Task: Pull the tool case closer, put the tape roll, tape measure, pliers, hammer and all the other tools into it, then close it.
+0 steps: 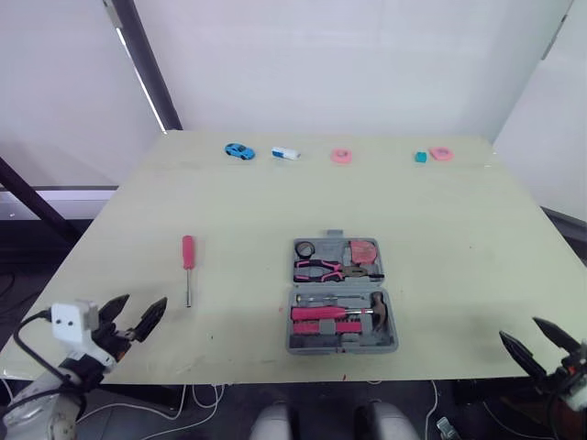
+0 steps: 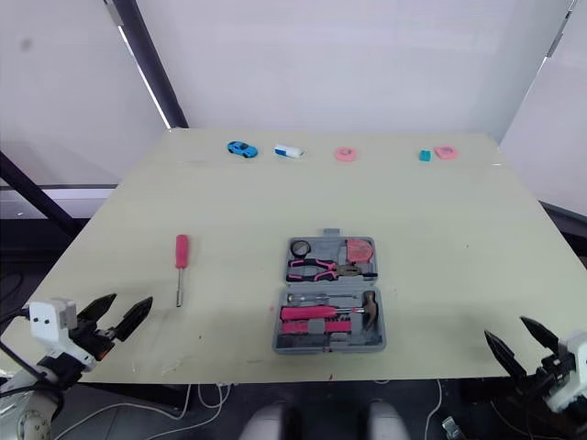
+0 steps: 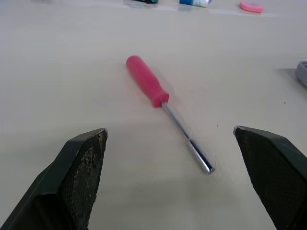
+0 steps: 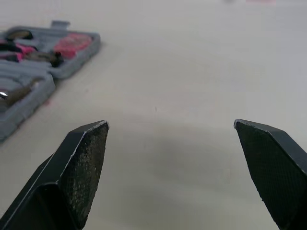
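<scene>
- On the table point(image 1: 459, 238), near its front edge, the grey tool case point(image 1: 341, 349) lies open, with pliers point(image 1: 321, 269) and hammer point(image 1: 378, 312) inside.
- The red screwdriver point(image 1: 188, 266) lies well left of it.
- The left claw point(image 1: 147, 299) gapes wide near the screwdriver.
- The right claw point(image 1: 519, 328) gapes wide, empty.

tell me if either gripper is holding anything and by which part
Nothing is held; the left gripper and right gripper are both open and empty.
</scene>
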